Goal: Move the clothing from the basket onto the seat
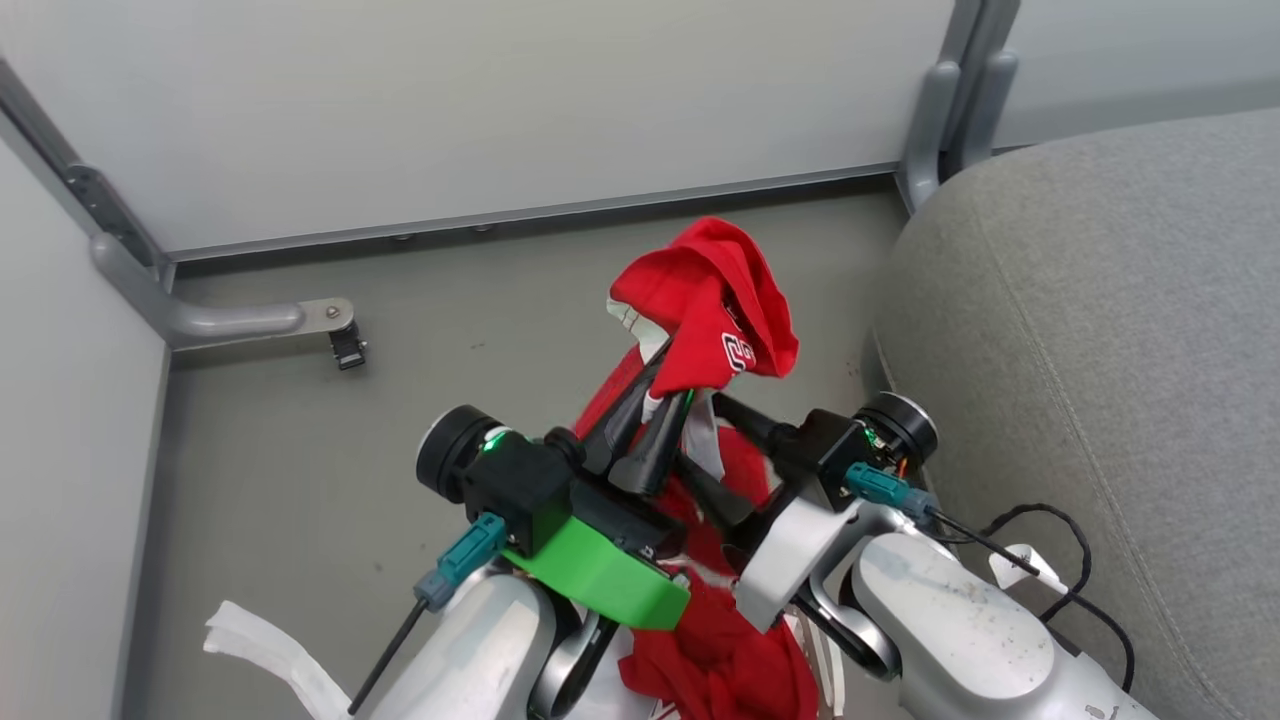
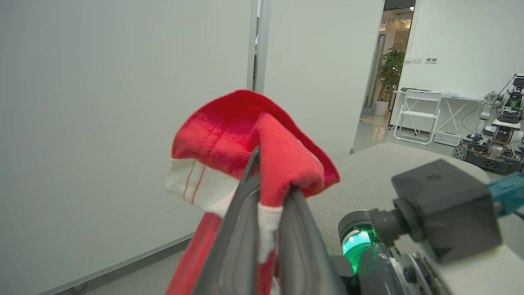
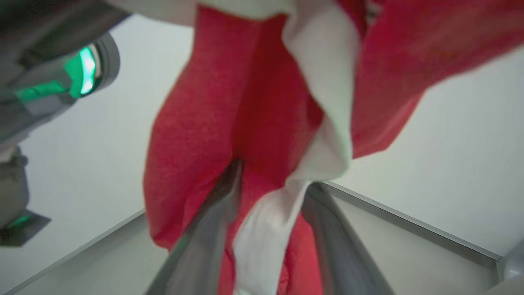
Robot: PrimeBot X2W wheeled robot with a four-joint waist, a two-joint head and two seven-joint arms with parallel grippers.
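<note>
Illegible white emblem on red clothing

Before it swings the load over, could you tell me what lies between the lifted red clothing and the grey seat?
In the head view, just a bare strip of grey floor separates the clothing from the seat.

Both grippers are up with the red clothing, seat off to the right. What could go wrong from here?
1. The left gripper pinches just a fold of the clothing by the white trim; it may slip on the swing to the seat.
2. The right gripper has fabric between spread fingers; that hold looks loose.
3. Fabric hangs low between the arms and may snag.
</note>
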